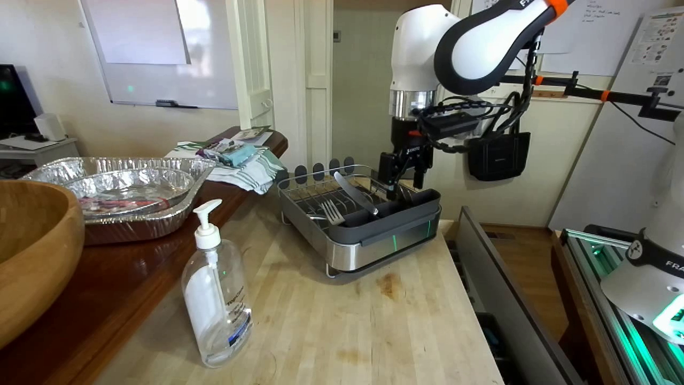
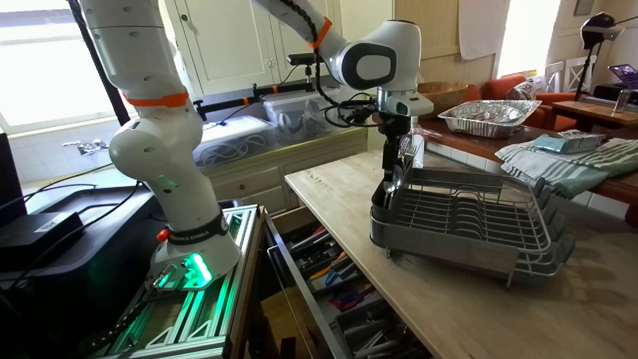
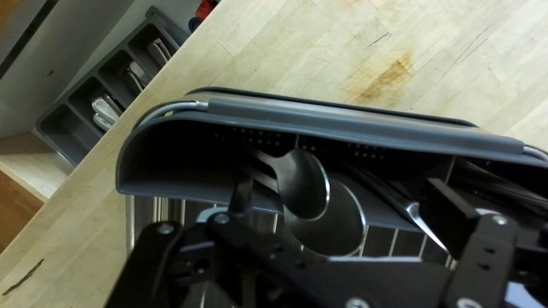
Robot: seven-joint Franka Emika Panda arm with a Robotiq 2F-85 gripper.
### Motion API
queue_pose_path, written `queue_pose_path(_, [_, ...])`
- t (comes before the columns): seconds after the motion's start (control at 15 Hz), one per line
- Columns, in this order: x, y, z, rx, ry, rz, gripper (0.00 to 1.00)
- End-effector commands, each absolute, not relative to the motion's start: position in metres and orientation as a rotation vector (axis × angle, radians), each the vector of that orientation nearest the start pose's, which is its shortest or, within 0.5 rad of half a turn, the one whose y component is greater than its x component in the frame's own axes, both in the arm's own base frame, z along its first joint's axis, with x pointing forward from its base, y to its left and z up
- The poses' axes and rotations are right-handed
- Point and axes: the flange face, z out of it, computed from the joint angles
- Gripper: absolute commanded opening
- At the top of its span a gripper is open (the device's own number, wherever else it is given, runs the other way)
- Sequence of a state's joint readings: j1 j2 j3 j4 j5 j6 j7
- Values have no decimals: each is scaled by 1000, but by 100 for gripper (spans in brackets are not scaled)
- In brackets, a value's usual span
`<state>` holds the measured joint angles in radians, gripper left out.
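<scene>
My gripper (image 3: pixel 345 197) is open, pointing down into the dark grey cutlery holder (image 3: pixel 265 117) at the end of the dish rack (image 2: pixel 448 252). Between its spread fingers in the wrist view lie a small spoon (image 3: pixel 303 182) and a larger spoon (image 3: pixel 332 226) beneath it. Close to the right-hand finger leans a knife (image 3: pixel 428 229); whether they touch I cannot tell. The spoon handles vanish into the holder's shadow. In an exterior view a table knife (image 1: pixel 355 193) and a fork (image 1: pixel 333 213) stick out of the holder's nearer end, away from my gripper (image 1: pixel 404 184).
The pulled-out drawer (image 2: pixel 326 294), full of utensils, runs along the counter edge beside the rack. A pump bottle (image 1: pixel 219 305) stands on the counter. Foil trays (image 1: pixel 176 219), a wooden bowl (image 1: pixel 43 256) and striped towels (image 1: pixel 251 171) rest on the raised ledge.
</scene>
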<state>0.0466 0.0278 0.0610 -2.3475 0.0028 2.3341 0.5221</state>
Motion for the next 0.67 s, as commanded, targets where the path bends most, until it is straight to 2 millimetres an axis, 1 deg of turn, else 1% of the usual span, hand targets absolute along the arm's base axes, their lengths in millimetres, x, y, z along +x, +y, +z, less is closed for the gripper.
queue_pose_path(0.0, [485,53,317,-3138,556,61,97])
queue_pose_path(0.07, [484,53,317,-3146,538,63,95])
queue_pose_path(0.2, [481,54,315,-3154,513,66,85])
queue_pose_path(0.27, [481,54,315,-3156,502,65,65])
queue_pose_path(0.33, [481,53,314,-3158,498,65,60])
queue_pose_path(0.4, [480,54,314,-3160,490,63,60])
queue_pose_path(0.47, [480,54,314,-3162,481,63,53])
queue_pose_path(0.53, [480,54,314,-3163,475,62,43])
queue_pose_path(0.6, [479,54,314,-3165,471,63,36])
